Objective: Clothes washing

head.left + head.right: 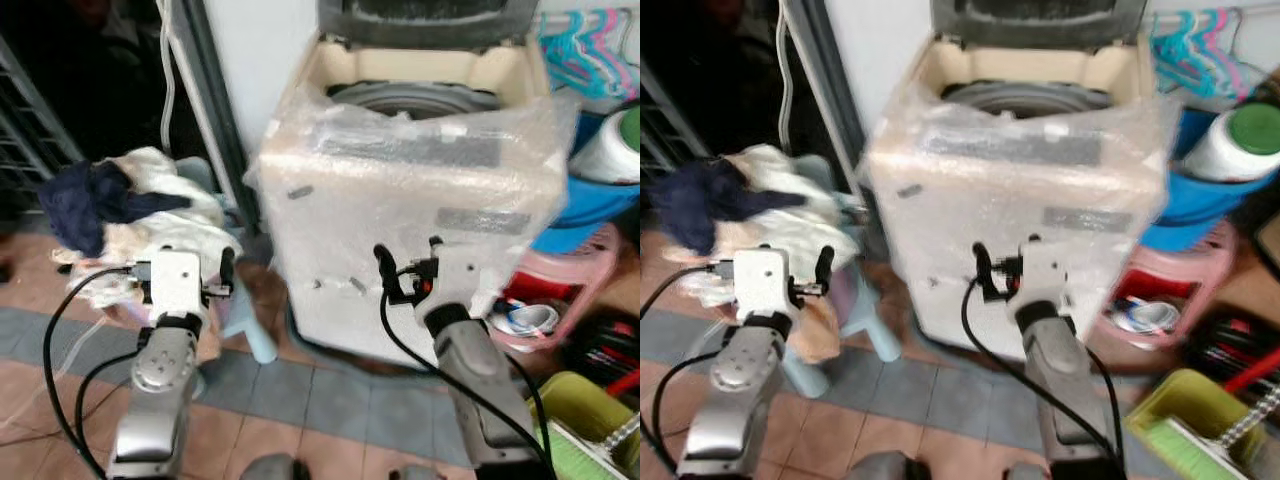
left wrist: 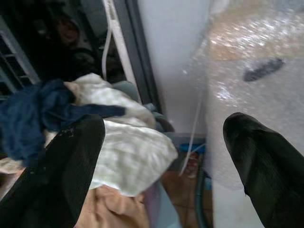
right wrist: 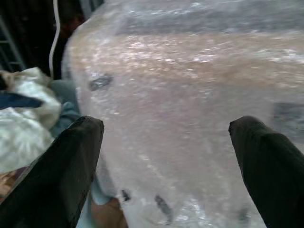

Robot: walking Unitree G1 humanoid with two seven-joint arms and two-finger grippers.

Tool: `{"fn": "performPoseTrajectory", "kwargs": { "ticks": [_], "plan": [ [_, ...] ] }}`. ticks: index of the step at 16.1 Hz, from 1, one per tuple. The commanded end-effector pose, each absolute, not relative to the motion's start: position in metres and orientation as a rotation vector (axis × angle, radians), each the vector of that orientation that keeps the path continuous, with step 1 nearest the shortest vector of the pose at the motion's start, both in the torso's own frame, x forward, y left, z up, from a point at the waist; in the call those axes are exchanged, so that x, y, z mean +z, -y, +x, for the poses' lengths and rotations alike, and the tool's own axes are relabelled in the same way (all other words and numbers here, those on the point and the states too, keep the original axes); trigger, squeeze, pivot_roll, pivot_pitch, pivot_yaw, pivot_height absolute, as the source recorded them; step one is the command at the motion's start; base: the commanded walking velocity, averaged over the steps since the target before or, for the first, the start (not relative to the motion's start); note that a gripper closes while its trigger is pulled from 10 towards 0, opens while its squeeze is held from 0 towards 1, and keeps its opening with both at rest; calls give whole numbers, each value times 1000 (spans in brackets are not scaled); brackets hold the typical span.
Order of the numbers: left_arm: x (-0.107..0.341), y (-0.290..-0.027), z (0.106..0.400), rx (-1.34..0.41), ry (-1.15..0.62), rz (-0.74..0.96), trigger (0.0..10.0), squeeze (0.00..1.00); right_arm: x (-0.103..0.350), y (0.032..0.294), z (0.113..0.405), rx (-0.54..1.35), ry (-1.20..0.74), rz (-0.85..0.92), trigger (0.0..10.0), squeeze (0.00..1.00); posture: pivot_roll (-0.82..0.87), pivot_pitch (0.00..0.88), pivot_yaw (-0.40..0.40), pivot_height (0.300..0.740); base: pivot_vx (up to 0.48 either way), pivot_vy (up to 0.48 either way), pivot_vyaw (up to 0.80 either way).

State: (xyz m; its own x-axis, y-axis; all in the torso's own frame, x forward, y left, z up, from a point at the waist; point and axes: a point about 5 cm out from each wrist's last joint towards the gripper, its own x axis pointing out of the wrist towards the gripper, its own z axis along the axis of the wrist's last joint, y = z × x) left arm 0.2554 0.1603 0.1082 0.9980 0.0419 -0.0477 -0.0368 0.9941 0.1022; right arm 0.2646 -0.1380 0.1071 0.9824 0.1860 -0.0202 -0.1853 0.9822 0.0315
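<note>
Cream top-loading washing machine wrapped in clear bubble plastic (image 1: 410,200), lid raised, grey drum rim (image 1: 415,98) exposed; no garment can be made out inside, so loading appears not yet begun. Heap of laundry, cream and checked cloth with a dark navy garment on top (image 1: 130,205), rests on a pale blue plastic stool (image 1: 250,325) on the tiled floor (image 1: 300,400), just left of the machine; the whole transfer, and starting the wash, seem left to do. Left pincer (image 1: 190,270) released and empty, hanging near the heap; right pincer (image 1: 408,262) likewise released and empty, facing the machine's front. Eye views alone give the drum, the pink basket (image 1: 560,290) and white green-capped bottle (image 1: 1235,140) at right. Left wrist view alone resolves the checked weave (image 2: 128,156); right wrist view shows the wrap's texture (image 3: 190,118).
</note>
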Motion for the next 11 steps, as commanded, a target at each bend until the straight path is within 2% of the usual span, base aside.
{"fn": "performPoseTrajectory", "kwargs": {
  "ticks": [1, 4, 6, 11],
  "plan": [
    [107, -163, 253, 53, -63, 91, 10000, 0, 112, 138, 265, 191, -4, 31, 10000, 0, -39, 0, 99, 740, 0, 480, 794],
    [110, -158, 254, 25, -44, 26, 10000, 0, 111, 139, 265, 184, -7, 58, 10000, 0, -43, 0, 103, 740, 0, 426, 787],
    [111, -155, 254, -6, -33, -9, 10000, 0, 112, 140, 266, 178, -5, 69, 10000, 0, -48, 0, 105, 740, 0, 0, 716],
    [112, -154, 257, -22, -18, -73, 10000, 0, 112, 142, 268, 170, 0, 75, 10000, 0, -43, 0, 94, 740, 0, 0, 0]
  ]
}}
